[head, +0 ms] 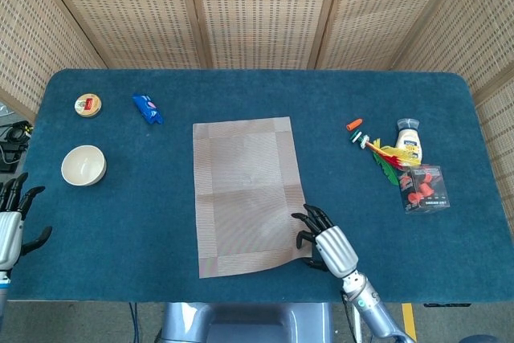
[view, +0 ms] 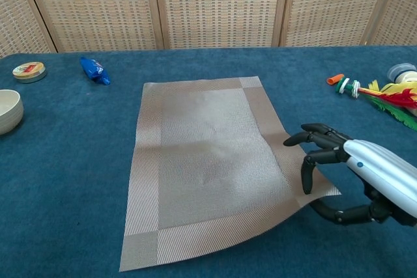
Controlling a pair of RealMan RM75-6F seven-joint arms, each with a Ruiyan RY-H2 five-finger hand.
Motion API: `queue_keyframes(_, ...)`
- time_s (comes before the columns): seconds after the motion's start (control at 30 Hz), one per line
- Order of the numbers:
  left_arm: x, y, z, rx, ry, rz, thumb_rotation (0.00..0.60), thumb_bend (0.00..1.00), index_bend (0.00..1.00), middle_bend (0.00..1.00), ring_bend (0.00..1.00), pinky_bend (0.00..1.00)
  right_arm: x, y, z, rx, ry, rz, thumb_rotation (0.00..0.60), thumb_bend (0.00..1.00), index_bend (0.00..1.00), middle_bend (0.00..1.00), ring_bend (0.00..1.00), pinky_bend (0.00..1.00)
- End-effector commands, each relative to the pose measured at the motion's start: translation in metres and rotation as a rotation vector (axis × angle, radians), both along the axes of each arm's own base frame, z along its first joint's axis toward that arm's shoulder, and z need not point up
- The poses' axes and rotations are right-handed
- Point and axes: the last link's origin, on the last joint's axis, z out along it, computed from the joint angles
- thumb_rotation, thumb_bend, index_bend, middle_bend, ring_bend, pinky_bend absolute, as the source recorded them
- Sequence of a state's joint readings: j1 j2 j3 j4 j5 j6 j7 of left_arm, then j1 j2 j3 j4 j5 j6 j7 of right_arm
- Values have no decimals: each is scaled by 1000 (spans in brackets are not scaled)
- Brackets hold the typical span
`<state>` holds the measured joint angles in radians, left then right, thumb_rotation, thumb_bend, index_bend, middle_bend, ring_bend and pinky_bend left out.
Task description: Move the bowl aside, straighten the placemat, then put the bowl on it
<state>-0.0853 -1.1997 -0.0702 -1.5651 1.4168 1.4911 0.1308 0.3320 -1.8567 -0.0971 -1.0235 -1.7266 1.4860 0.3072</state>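
The woven beige placemat (head: pixel 245 190) (view: pixel 208 161) lies mid-table, slightly skewed, its near edge swung to the right. Its near right corner curls up off the cloth. My right hand (head: pixel 325 238) (view: pixel 355 174) pinches that corner, fingers on top and thumb underneath. The cream bowl (head: pixel 83 165) (view: pixel 8 111) stands empty on the blue cloth far to the left, well clear of the mat. At the table's near left edge my left hand (head: pixel 12 214) hovers with fingers spread and nothing in it; only the head view shows it.
A round tin (head: pixel 87 104) (view: pixel 29 70) and a blue packet (head: pixel 147 108) (view: pixel 95 70) lie at the back left. On the right are an orange piece (head: pixel 354 124), a small bottle (head: pixel 409 139), a feathered toy (head: pixel 385 155) and a red boxed item (head: pixel 424 187).
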Motion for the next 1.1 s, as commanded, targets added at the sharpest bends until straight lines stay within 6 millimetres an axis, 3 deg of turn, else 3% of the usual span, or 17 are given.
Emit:
queue_keyframes(0.03, 0, 0, 0, 0, 0, -1, 600, 261, 199, 0, 0, 0, -5, 7, 7, -3, 10, -9, 600, 600, 672, 270, 53, 148)
queue_keyframes(0.43, -1, 0, 3, 13, -5, 4, 600, 260, 199, 0, 0, 0, -26, 15, 25, -18, 100, -27, 600, 603, 680, 279, 67, 161)
queue_keyframes(0.8, 0, 0, 4, 14, -7, 1, 600, 260, 199, 0, 0, 0, -56, 9, 55, -53, 216, -51, 600, 603, 695, 288, 79, 164)
queue_keyframes(1.0, 0, 0, 4, 17, -7, 0, 600, 260, 199, 0, 0, 0, -68, 0, 69, -83, 283, -48, 600, 601, 695, 288, 85, 167)
queue_keyframes(1.1, -1, 0, 5, 16, -5, 3, 600, 260, 199, 0, 0, 0, -77, -14, 82, -102, 337, -59, 600, 597, 697, 289, 92, 175)
